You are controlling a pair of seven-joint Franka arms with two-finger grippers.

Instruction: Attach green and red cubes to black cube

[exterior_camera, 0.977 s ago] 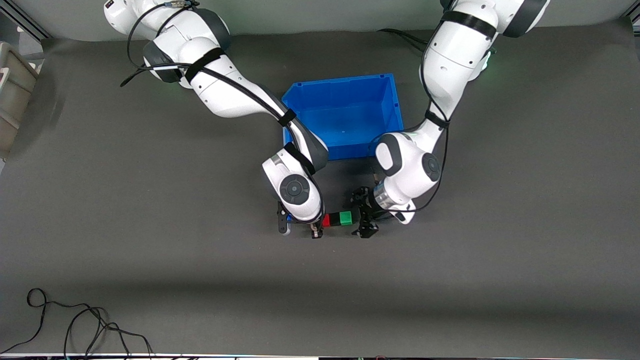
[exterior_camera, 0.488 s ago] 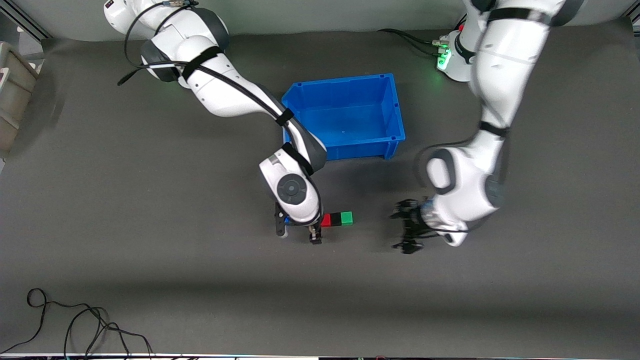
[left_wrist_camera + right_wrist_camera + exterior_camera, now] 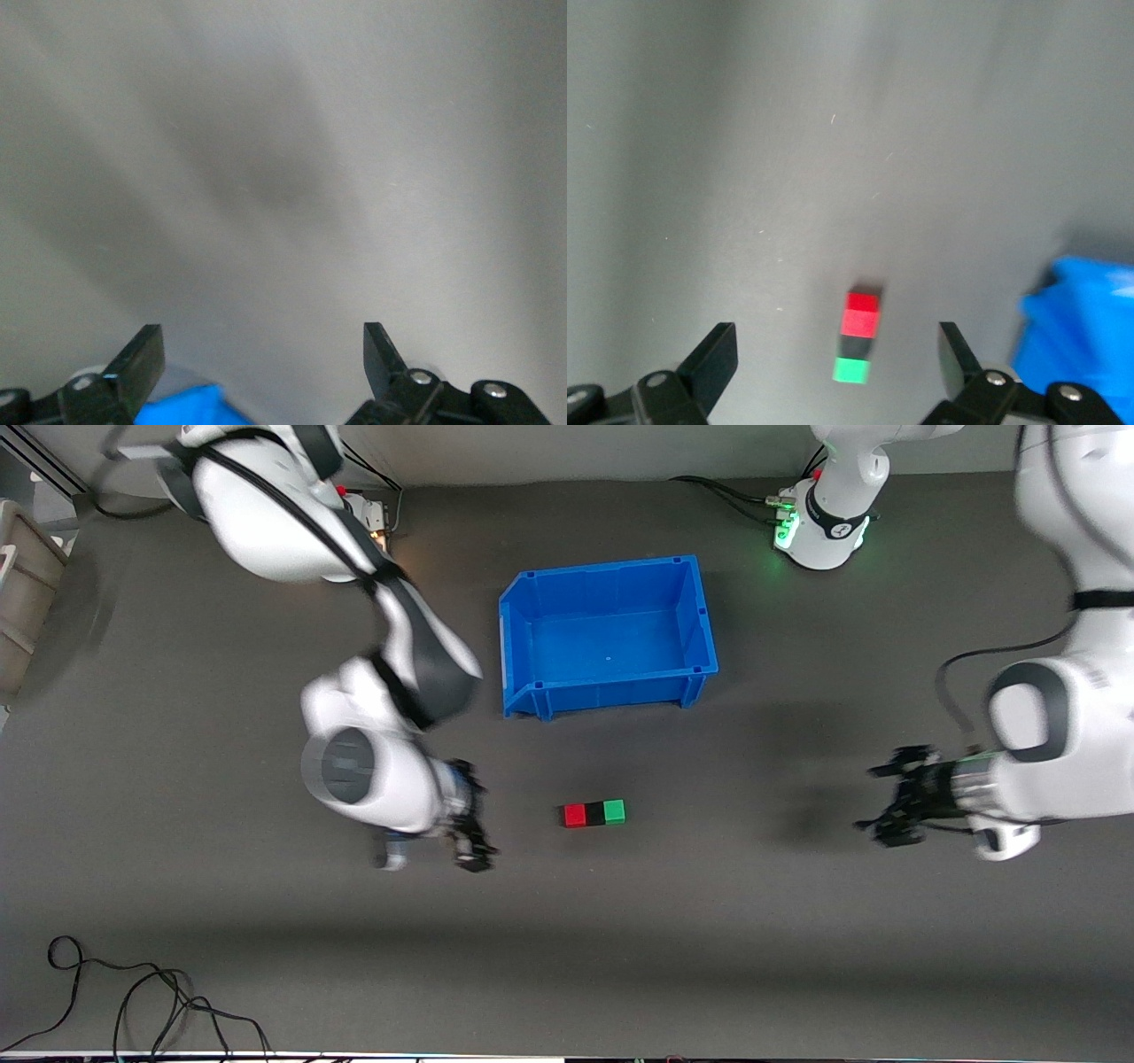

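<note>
The red cube [image 3: 575, 815], black cube [image 3: 594, 813] and green cube [image 3: 614, 811] lie joined in one row on the grey mat, black in the middle, nearer the front camera than the blue bin. Nothing touches them. My right gripper [image 3: 431, 856] is open and empty, off the red end of the row toward the right arm's end of the table. Its wrist view shows the red cube [image 3: 862, 314], black cube [image 3: 858, 343] and green cube [image 3: 851, 370] between the wide fingers of the right gripper [image 3: 835, 351]. My left gripper [image 3: 886, 800] is open and empty, well off the green end; the left gripper [image 3: 263, 354] sees bare mat.
An empty blue bin [image 3: 523, 589] stands farther from the front camera than the cube row; its corner, the blue bin [image 3: 1085, 328], shows in the right wrist view. A black cable [image 3: 133, 1001] lies coiled near the front edge. A beige container [image 3: 22, 593] sits at the right arm's end.
The right gripper opened, let go of the red cube and drew back toward its end of the table. The left arm swung far away from the green end. The cube row stayed put.
</note>
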